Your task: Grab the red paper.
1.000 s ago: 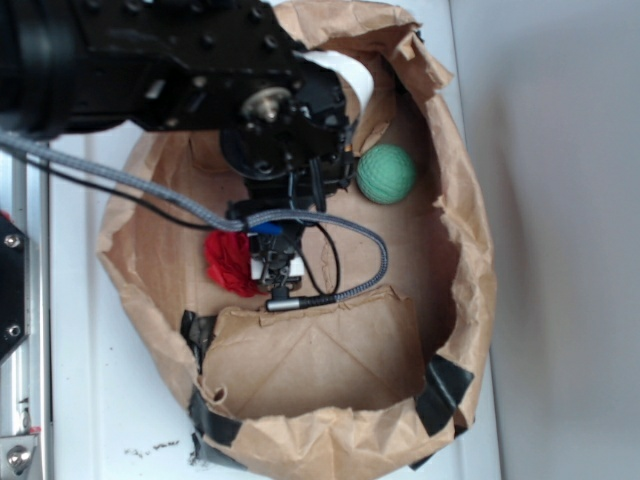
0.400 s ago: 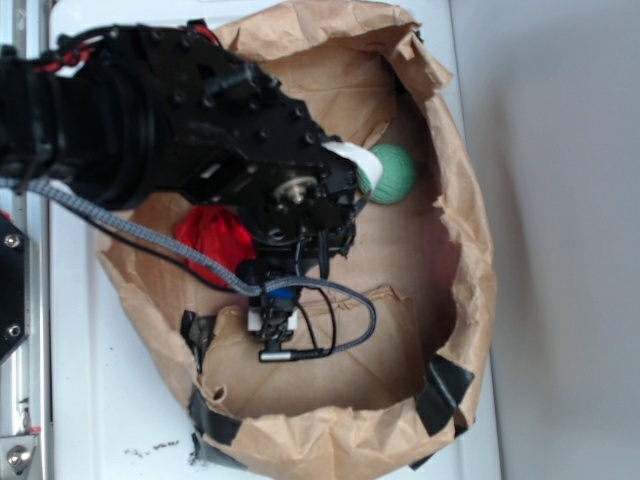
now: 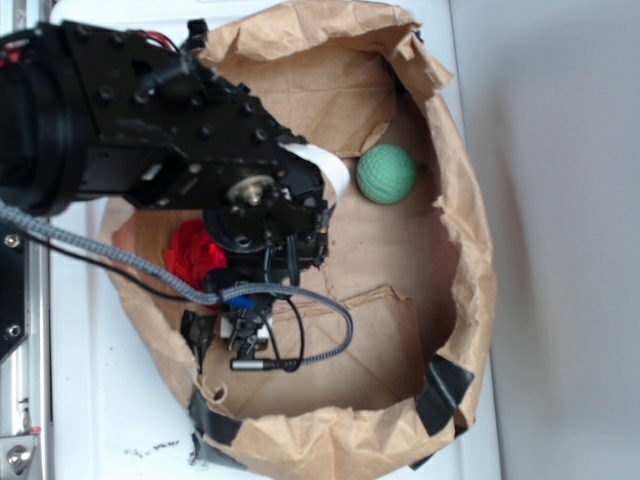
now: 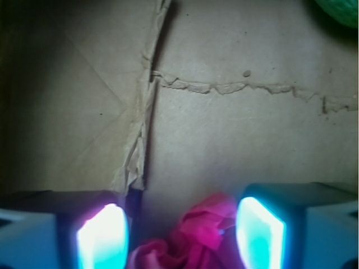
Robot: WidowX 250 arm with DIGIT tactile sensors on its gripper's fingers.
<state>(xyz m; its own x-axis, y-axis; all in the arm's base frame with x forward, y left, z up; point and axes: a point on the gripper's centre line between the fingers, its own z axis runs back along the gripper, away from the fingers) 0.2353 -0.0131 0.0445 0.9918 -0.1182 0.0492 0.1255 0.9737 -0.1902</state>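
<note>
The pincer (image 4: 180, 238) stands open in the wrist view, its two glowing pads (image 4: 101, 238) well apart at the bottom of the picture. The red paper (image 4: 190, 241) lies in the gap between them, crumpled and pinkish in this light; whether either pad touches it cannot be told, and nothing is clamped. In the exterior view the black arm (image 3: 150, 140) reaches in from the left and covers the pincer from above, so its fingers do not show there. The red paper (image 3: 192, 255) peeks out at the arm's lower left edge, inside the brown paper bag (image 3: 440, 200), close to the bag's left wall.

A grey braided cable (image 3: 130, 262) runs from the left edge across the bag rim and loops under the wrist. The green ball (image 3: 387, 173) sits well apart, toward the upper right of the bag's floor; a sliver of it shows in the top right corner of the wrist view.

The bag floor is creased brown paper with a torn seam and a folded flap. Its rolled-down wall is patched with black tape (image 3: 438, 392) at the lower rim. The bag rests on a white tabletop (image 3: 110, 400), with a grey wall (image 3: 560, 240) to the right and a metal rail (image 3: 22, 400) along the left edge. No writing or label can be read.
</note>
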